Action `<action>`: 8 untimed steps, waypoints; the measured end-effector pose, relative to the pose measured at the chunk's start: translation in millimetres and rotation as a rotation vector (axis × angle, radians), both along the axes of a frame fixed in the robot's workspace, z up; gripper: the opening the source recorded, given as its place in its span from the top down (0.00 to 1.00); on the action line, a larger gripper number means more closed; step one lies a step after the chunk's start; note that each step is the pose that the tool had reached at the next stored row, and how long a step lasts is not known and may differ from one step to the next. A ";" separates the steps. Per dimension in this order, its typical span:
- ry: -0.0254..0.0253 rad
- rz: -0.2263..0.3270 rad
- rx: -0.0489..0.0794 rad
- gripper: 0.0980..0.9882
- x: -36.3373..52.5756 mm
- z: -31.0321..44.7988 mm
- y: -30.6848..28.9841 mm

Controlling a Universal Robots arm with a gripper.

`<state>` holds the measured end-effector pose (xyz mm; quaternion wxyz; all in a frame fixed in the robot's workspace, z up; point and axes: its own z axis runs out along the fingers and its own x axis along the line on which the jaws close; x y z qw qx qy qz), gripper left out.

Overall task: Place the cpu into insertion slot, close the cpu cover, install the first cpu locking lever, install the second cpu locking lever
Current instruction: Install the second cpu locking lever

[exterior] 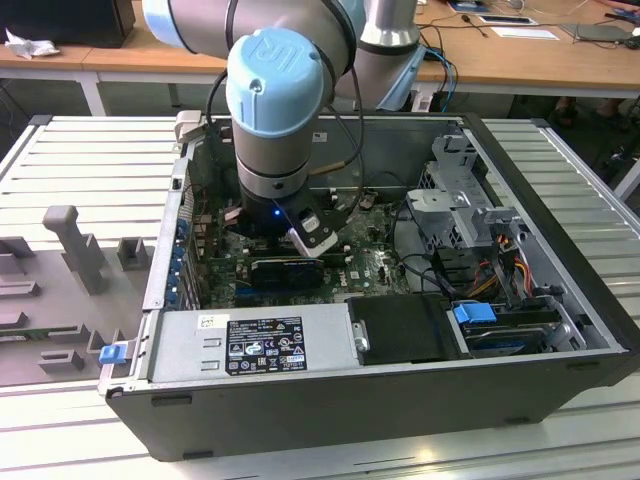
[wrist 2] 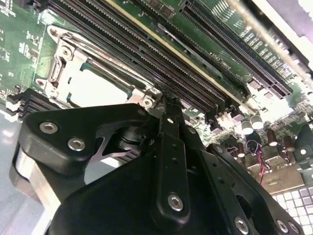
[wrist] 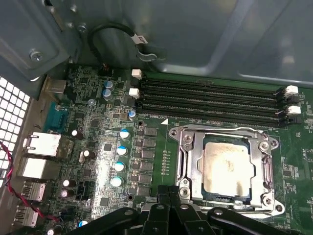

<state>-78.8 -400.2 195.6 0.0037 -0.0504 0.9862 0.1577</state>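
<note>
Claw pinched narrow, gripping nothing, poised just beside the cpu cover, shut over the cpu.

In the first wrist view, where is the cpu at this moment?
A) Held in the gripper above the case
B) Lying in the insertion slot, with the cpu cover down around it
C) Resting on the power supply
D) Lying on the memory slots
B: the pale cpu lies in the insertion slot, and the cpu cover frames it.

exterior view high, looking down into open grey computer case, both wrist views close above green motherboard, sharing silver square socket frame
</note>
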 end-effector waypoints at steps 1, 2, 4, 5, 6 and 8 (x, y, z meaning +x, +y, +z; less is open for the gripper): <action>-0.0002 0.000 0.000 0.99 0.0 3.4 0.1; 0.0002 0.000 0.000 0.99 0.0 6.3 0.0; 0.0008 0.000 0.000 0.99 0.0 11.7 0.0; 0.0010 0.000 0.000 0.99 0.0 15.1 0.0; 0.0011 0.000 0.000 0.99 0.0 19.3 0.1; 0.0012 0.000 0.000 0.99 0.0 28.4 0.1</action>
